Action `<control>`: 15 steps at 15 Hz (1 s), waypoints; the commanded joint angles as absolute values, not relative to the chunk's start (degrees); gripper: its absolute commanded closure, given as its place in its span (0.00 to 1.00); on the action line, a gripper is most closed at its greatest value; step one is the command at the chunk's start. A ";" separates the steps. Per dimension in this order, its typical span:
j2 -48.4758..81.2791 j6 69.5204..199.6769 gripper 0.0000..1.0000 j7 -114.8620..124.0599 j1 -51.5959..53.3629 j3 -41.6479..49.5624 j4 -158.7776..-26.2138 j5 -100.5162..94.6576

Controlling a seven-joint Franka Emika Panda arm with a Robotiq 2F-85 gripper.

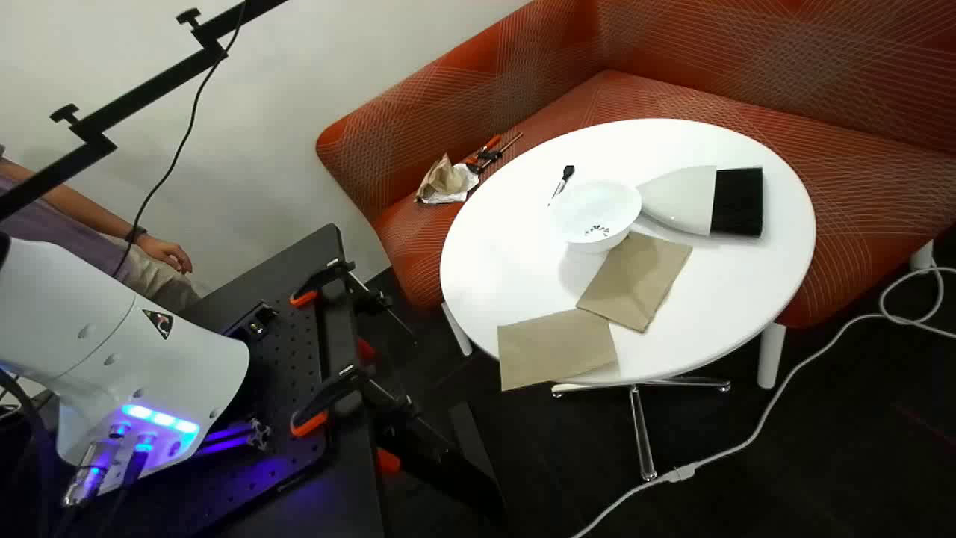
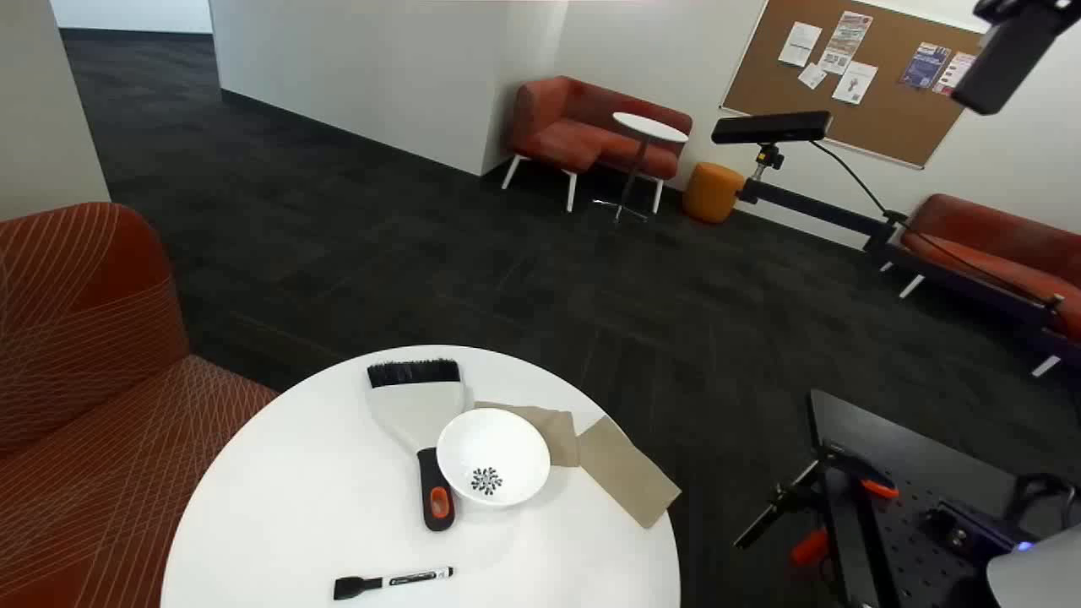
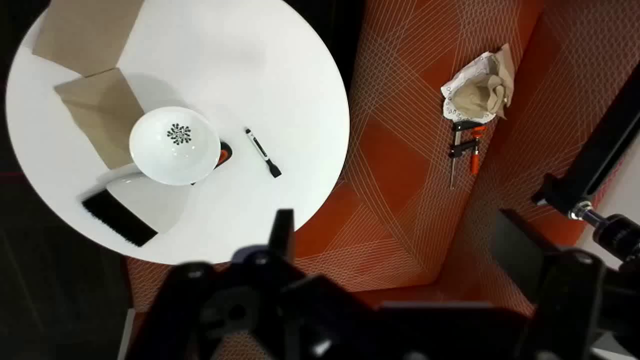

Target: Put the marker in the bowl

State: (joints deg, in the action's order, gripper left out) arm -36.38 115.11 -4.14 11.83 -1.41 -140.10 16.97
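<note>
– What's biggest near the bowl (image 3: 155,152)?

– The sofa (image 1: 523,90), past the edge of the tabletop (image 1: 508,261) that carries the bowl.

– On that tabletop?

– The brush (image 1: 680,198), its handle (image 2: 434,483) just beside the bowl; I can't tell if they touch. Then two tan sheets (image 1: 638,280): one reaches up to the bowl or under it, I can't say which; the other lies farther from it.

– The bowl itself?

– White, with a dark pattern (image 3: 179,134) inside.

– And the jaws?

– Spread wide in the wrist view, released, well apart from the bowl.

– The marker (image 3: 261,150)?

– On the tabletop, outside the bowl and near it, beyond the handle, broad black end turned away from the bowl.
</note>
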 commanded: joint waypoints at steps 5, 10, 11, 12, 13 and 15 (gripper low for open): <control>-36.36 114.88 0.00 -4.52 11.01 -2.04 -139.99 17.41; -35.82 115.34 0.00 -5.00 11.06 -2.16 -139.92 17.08; -35.20 115.71 0.00 -5.57 11.26 -2.31 -139.87 16.91; -34.43 116.18 0.00 -5.91 11.38 -2.62 -139.83 16.67; -33.37 116.62 0.00 -6.46 11.71 -2.87 -139.75 16.72; -31.01 118.21 0.00 -7.39 11.96 -3.82 -139.77 16.38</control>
State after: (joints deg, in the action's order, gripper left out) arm -34.65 115.61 -5.47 11.86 -2.43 -140.12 16.85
